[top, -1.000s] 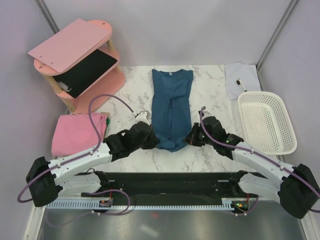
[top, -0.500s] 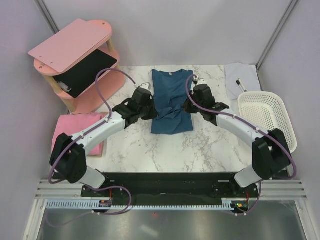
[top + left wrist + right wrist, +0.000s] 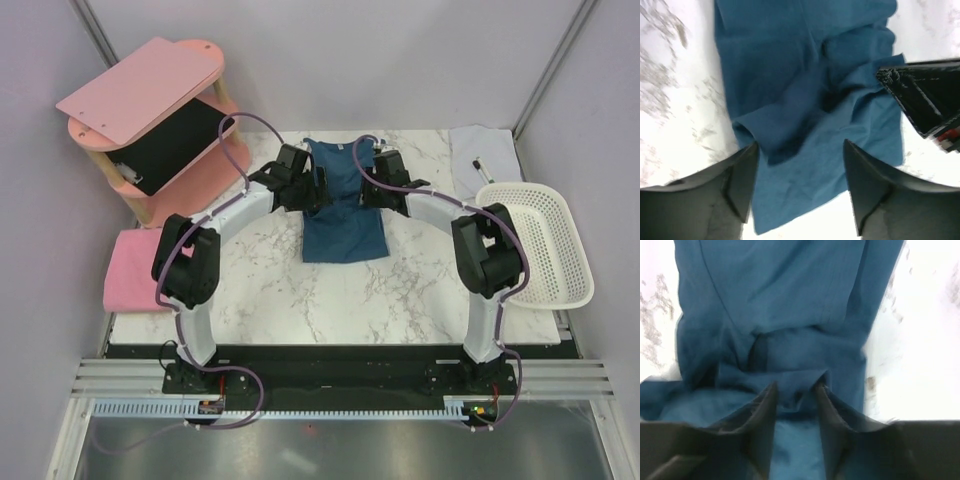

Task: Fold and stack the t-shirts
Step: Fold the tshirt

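top external, left gripper (image 3: pixel 318 192) spread, right gripper (image 3: pixel 364 190) releasing teal t-shirt (image 3: pixel 343 228)

- Tabletop (image 3: pixel 400 290): white marble pattern, grey veins, evenly lit.
- Walls (image 3: pixel 380 60): plain pale lilac-grey, with metal posts at the far corners, left (image 3: pixel 92 28) and right (image 3: pixel 554 65).
- Pink two-tier wooden shelf (image 3: pixel 140 85) at far left, with a black panel (image 3: pixel 180 145) on its lower tier.
- White perforated basket (image 3: pixel 530 250) at the right edge.

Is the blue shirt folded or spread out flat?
Folded, roughly: the dark teal-blue cloth t-shirt lies doubled over itself, a rumpled layer bunched across it.
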Controlling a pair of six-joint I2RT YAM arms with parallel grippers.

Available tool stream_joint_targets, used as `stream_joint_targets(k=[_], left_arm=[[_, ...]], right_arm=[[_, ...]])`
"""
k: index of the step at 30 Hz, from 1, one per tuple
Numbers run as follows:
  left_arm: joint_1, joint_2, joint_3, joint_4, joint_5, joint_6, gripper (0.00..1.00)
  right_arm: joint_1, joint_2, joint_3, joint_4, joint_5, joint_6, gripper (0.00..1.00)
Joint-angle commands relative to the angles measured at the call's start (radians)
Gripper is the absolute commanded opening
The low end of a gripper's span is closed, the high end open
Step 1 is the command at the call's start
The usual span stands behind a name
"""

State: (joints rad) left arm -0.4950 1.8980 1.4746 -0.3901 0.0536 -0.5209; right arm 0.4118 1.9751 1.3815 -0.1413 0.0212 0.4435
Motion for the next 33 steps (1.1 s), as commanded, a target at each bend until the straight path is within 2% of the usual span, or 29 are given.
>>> stream_joint_targets(k=[1,2,3,4,5,10,13,17,21,26,28,30,31,33], left_arm=[[0.026,-0.033,0.058,-0.016,-0.015,0.062,0.90],[0.026,-0.065,0.040,-0.003,-0.021,0.065,0.99],[0.026,-0.127,-0.008,0.010,-0.029,0.068,1.00],[0.024,-0.164,-0.037,0.019,-0.041,0.071,1.00],[0.026,-0.197,-0.069,0.046,-0.041,0.070,1.00],[0.023,-0.333,-0.267,0.088,0.008,0.039,1.00],[0.024,-0.364,-0.390,0.144,0.037,0.010,0.96],[0.024,-0.369,-0.526,0.244,0.091,-0.050,0.87],[0.024,-0.364,-0.647,0.332,0.109,-0.100,0.85],[0.024,-0.355,-0.709,0.387,0.133,-0.126,0.84],[0.024,-0.333,-0.711,0.424,0.149,-0.133,0.81],[0.024,-0.311,-0.711,0.438,0.161,-0.142,0.74],[0.024,-0.306,-0.712,0.444,0.172,-0.145,0.69],[0.024,-0.283,-0.709,0.464,0.175,-0.151,0.63]], right_arm=[[-0.007,-0.091,-0.040,0.153,0.058,-0.069,0.61],[-0.004,-0.146,-0.097,0.205,0.086,-0.072,0.73],[-0.002,-0.250,-0.190,0.262,0.114,-0.072,0.95],[-0.002,-0.293,-0.223,0.267,0.140,-0.069,0.98],[-0.004,-0.361,-0.245,0.256,0.170,-0.063,0.98],[-0.007,-0.461,-0.372,0.163,0.157,0.004,0.98],[-0.005,-0.458,-0.438,0.143,0.105,0.066,0.98],[-0.007,-0.397,-0.527,0.163,0.028,0.158,0.92],[-0.013,-0.360,-0.631,0.248,-0.020,0.233,0.89],[-0.013,-0.341,-0.691,0.310,-0.090,0.277,0.88],[-0.016,-0.331,-0.705,0.335,-0.130,0.290,0.84],[-0.013,-0.303,-0.711,0.351,-0.165,0.311,0.76],[-0.013,-0.294,-0.711,0.355,-0.179,0.319,0.69],[-0.013,-0.274,-0.720,0.370,-0.225,0.342,0.67]])
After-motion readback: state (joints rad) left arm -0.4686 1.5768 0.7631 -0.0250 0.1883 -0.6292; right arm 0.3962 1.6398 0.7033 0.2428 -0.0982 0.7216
